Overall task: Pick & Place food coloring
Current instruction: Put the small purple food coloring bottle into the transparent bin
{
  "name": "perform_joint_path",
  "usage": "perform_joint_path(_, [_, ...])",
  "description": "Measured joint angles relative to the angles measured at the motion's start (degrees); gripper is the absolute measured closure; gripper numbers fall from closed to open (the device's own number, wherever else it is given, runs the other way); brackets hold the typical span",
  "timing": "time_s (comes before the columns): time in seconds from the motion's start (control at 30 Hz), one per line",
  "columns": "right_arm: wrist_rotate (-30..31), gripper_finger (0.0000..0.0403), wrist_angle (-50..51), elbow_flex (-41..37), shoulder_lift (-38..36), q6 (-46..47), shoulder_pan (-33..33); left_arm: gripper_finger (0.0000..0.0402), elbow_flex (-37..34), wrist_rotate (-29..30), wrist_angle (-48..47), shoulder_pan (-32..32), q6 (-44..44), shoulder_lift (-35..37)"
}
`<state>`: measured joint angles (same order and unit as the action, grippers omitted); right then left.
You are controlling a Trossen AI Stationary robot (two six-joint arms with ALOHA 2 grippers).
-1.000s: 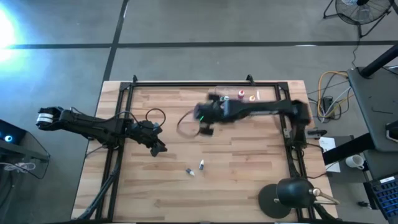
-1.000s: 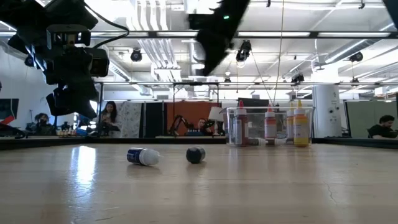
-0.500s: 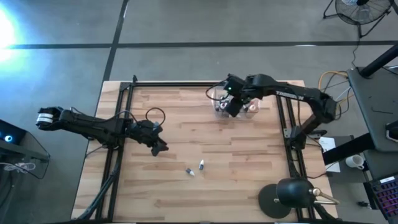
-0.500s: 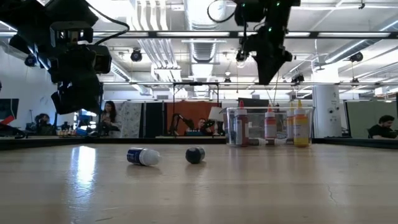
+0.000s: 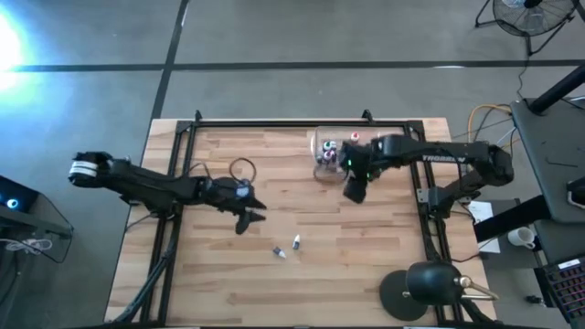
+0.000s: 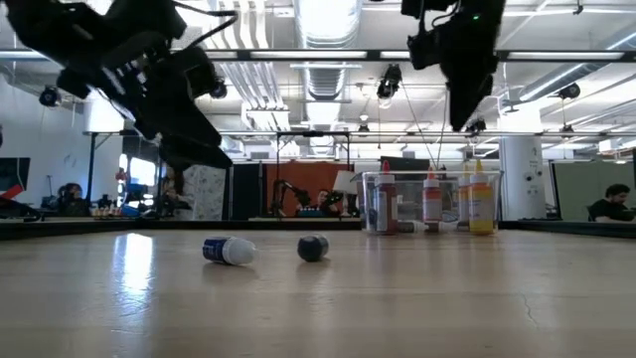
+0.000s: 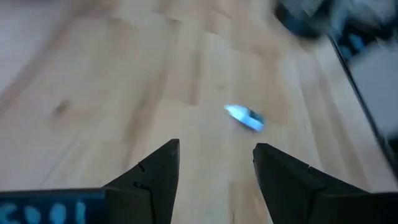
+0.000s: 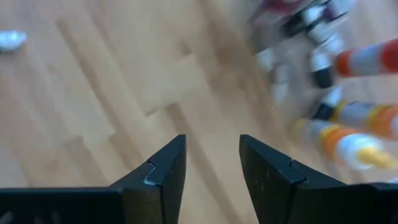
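Two small food coloring bottles lie on their sides in the middle of the wooden table (image 5: pixel 228 274) — a whitish one with a blue band (image 6: pixel 228 251) and a darker one (image 6: pixel 312 248) just beside it, apart from each other. In the high view they show as two tiny specks near the table's front half.

The left claw (image 5: pixel 249 217) hangs above the table near these two bottles, its fingers (image 7: pixel 155 171) spread apart with nothing between them; its wrist view shows the whitish bottle ahead on bare wood.

The right claw (image 5: pixel 355 190) hovers just beside a clear plastic box (image 5: pixel 322 146) at the table's far edge, fingers apart and empty. More bottles stand and lie in that box — red, orange and yellowish ones (image 6: pixel 481 199) — blurred in the right wrist view.

A black lamp base (image 5: pixel 422 288) sits at the table's near right corner, well apart from both arms. Nothing lies between either claw and the loose bottles.
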<state>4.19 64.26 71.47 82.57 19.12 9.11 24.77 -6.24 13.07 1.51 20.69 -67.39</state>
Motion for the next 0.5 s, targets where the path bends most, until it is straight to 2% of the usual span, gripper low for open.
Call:
perform_joint_path(0.1, [-0.2, 0.0263, -0.1, -2.1, -0.1, 3.0, -4.3, 0.0223, 3.3, -5.5, 0.0, 0.2, -9.1, -5.2])
perform_joint_path(0.23, [0.4, 0.0262, -0.5, -3.2, 0.1, 6.6, -8.9, 0.0223, 8.3, -12.6, -0.1, 0.2, -16.0, -11.5])
perform_joint_path(0.37, [4.9, 0.0259, 0.5, -2.8, 0.0, 8.1, -11.4, 0.0223, 13.5, -17.5, -2.3, 1.7, -17.6, -18.8])
perform_joint_path(0.5, [9.6, 0.0259, 1.4, -2.1, -1.1, 7.4, -12.7, 0.0223, 18.4, -17.8, -4.4, 4.9, -17.4, -24.6])
